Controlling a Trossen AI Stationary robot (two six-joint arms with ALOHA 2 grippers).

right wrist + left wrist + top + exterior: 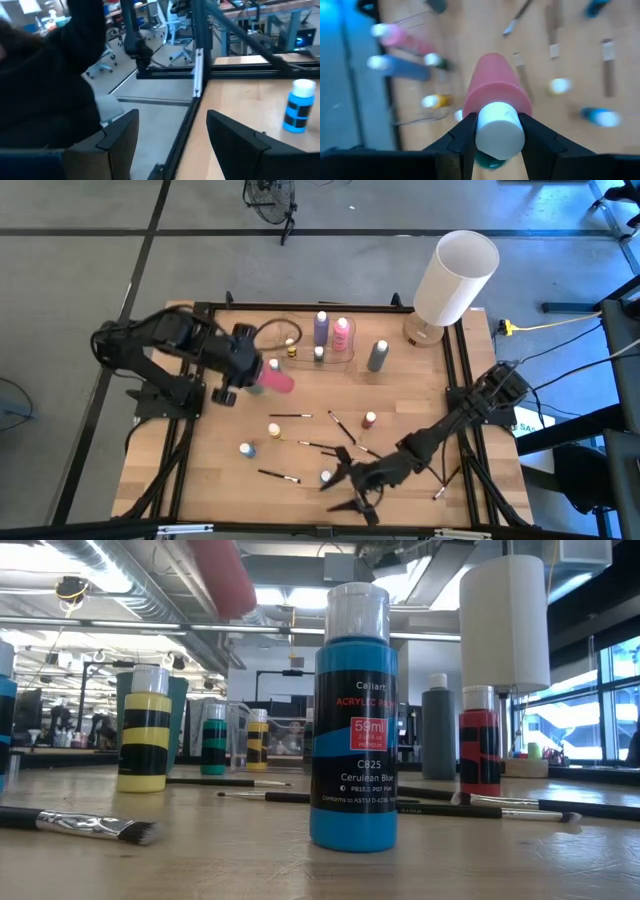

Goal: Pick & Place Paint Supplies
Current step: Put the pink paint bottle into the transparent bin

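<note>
My left gripper (255, 373) hangs over the table's left middle, shut on a tall pink paint bottle (278, 380), which also shows at the top of the low view (222, 578). Below it lie small white-capped bottles, among them a blue one (353, 720) and a yellow one (145, 730), and thin paintbrushes (290, 416), flat on the wood. A purple bottle (321, 328) and another pink one (342, 332) stand upright at the far side, with a grey one (377, 355) beside them. My right gripper (335, 495) is open near the front edge, holding nothing. My left gripper pinches the pink bottle's white cap (499, 131) between its two fingers (465, 135), one on each side of the cap. The fingers slant down from the table's left. The pink body reaches out past the fingertips, base first, tilted and lifted clear of the table.
A big white cylindrical lamp (455, 275) stands at the far right corner. A dark frame (460, 380) runs around the table's edges. In the right wrist view a small blue bottle (299, 106) stands to one side of the open fingers, and dark frame bars cross beyond the table edge.
</note>
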